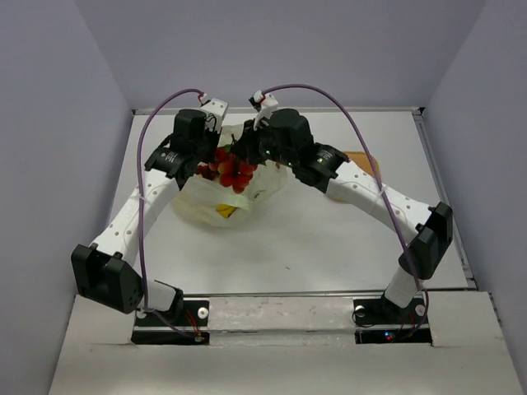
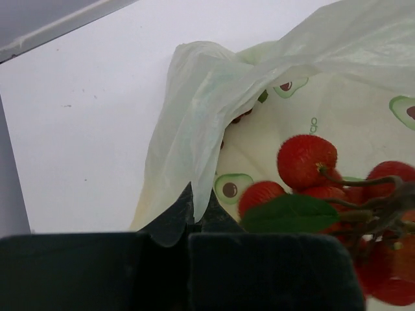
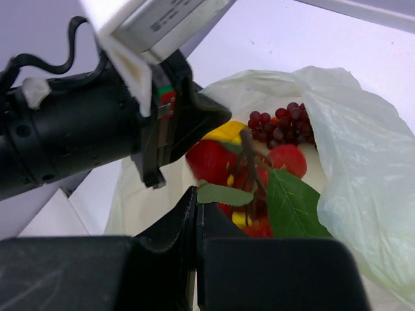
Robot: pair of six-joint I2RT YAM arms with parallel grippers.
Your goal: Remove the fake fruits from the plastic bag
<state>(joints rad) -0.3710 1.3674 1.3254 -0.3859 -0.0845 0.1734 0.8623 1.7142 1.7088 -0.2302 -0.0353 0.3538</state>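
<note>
No words can be read; the plastic bag [image 2: 363, 129] bears avocado pictures; the camera label [image 3: 170, 23] blurs.

The white table [image 1: 329, 239] is carrying the plastic bag [image 1: 202, 206], which is lying crumpled in its far half, left of the middle and nearer the far edge. A flat orange mat [image 1: 362, 156] is lying toward the far right corner, only partly showing.

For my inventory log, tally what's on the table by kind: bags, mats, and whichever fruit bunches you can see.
Plastic bag: 1
Orange mat: 1
Dark grape bunch: 1
Red fruit cluster with leaves: 1
Yellow pieces: partly hidden, not counted
Total: 4
</note>
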